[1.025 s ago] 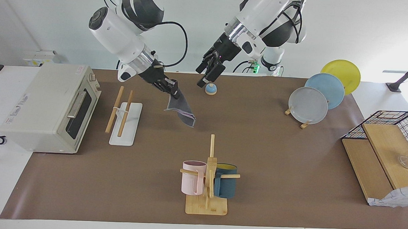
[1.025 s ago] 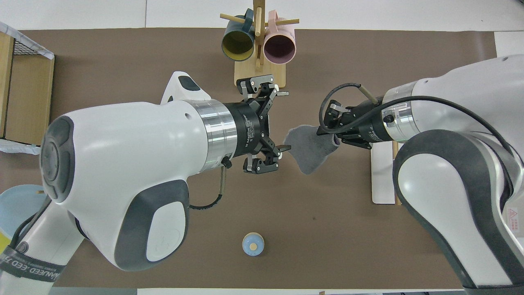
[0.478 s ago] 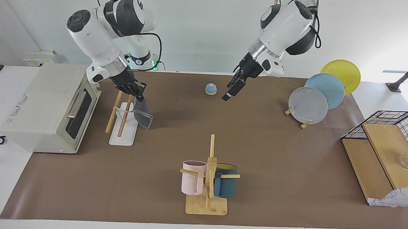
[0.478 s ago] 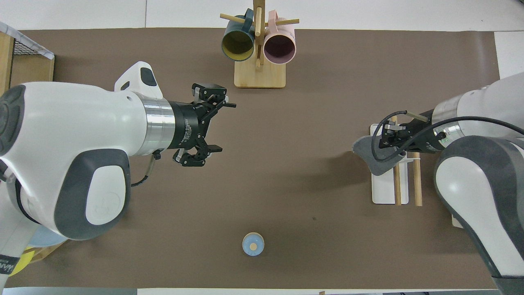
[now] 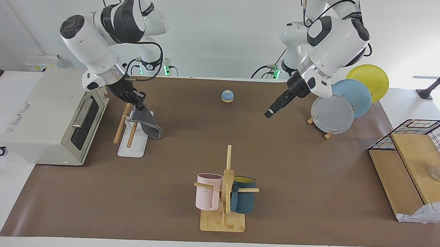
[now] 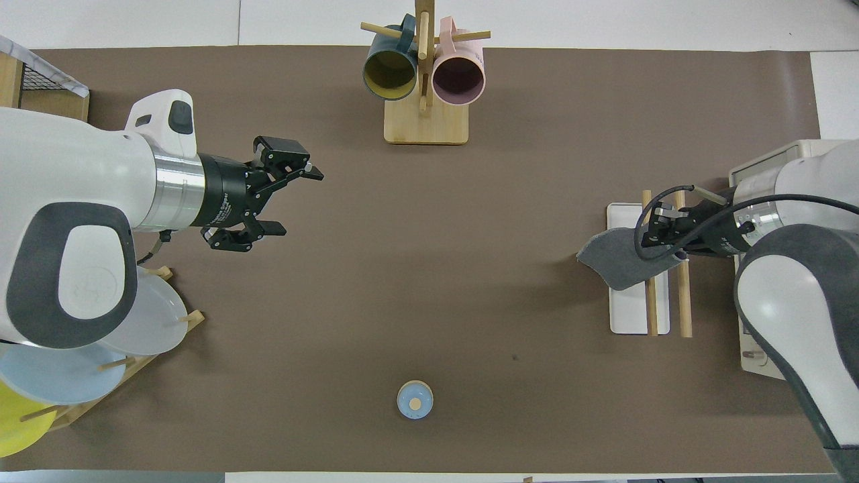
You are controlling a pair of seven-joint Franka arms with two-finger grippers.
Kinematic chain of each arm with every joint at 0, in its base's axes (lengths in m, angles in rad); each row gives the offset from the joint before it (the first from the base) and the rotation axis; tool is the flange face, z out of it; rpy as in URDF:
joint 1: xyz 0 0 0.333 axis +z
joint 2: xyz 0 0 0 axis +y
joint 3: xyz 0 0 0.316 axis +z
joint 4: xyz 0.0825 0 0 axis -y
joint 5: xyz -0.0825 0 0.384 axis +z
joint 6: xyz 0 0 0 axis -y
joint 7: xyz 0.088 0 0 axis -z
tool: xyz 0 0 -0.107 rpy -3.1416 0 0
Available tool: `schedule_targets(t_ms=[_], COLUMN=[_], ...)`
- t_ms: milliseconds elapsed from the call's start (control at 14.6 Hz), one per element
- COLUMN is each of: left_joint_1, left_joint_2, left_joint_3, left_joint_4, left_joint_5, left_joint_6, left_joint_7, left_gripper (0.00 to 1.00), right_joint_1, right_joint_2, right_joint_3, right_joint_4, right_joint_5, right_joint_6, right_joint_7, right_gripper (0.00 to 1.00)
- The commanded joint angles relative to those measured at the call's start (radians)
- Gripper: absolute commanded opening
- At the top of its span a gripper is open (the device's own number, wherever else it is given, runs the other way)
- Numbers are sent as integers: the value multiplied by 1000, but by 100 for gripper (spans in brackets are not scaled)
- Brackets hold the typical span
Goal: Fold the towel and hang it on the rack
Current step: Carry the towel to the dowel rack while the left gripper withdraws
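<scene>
- Now the right gripper (image 5: 138, 104) is pinched shut on one edge of the towel (image 5: 147, 123), and it has carried the cloth from the middle of the table over to the rack (image 5: 132, 129).
- It sits over the rack's end farther from the robots, just above the two wooden rods, with the toaster oven (image 5: 53, 116) close beside it.
- Meanwhile the left gripper (image 6: 280, 201) has pulled away toward its own end of the table; its fingers are spread wide and hold nothing, and it hangs over bare mat near the plate stand (image 5: 329, 134).
- That split suggests the folding is done and only the hanging is left, a job for the right arm alone.
- The towel droops from the grip as a folded, dark grey flap with a thin stitched edge; none of its purple shows.
- It hangs across the rod toward the table's middle and over the white base, its lower corner dangling off the rack's side; whether it rests on the rod I cannot tell.
</scene>
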Motion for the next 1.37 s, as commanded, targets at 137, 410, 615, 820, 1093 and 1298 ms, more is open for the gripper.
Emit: schedule_targets(t_ms=[137, 410, 615, 820, 1093, 1298], left_joint_1=[93, 143, 175, 179, 173, 170], left_joint_2=[32, 57, 67, 72, 139, 149], left_joint_3=[-1, -1, -1, -1, -1, -1], left_joint_4=[-25, -17, -14, 12, 180, 252], left_joint_5=[138, 320, 394, 496, 586, 617], left_joint_6=[-35, -44, -54, -112, -272, -356], left_joint_7=[376, 612, 747, 803, 803, 803], left_gripper=[100, 100, 100, 100, 100, 100], right_joint_1=[63, -84, -173, -192, -198, -201], right_joint_2=[-23, -26, -34, -42, -42, -51], right_joint_3=[9, 0, -2, -2, -2, -2], right_joint_4=[-29, -32, -46, -63, -63, -90], right_joint_5=[-3, -12, -17, -29, -138, -158], right_joint_6=[60, -5, -46, -37, -19, -2], right_joint_7=[195, -45, -145, -204, -377, -394], right_gripper=[0, 0, 0, 0, 0, 0])
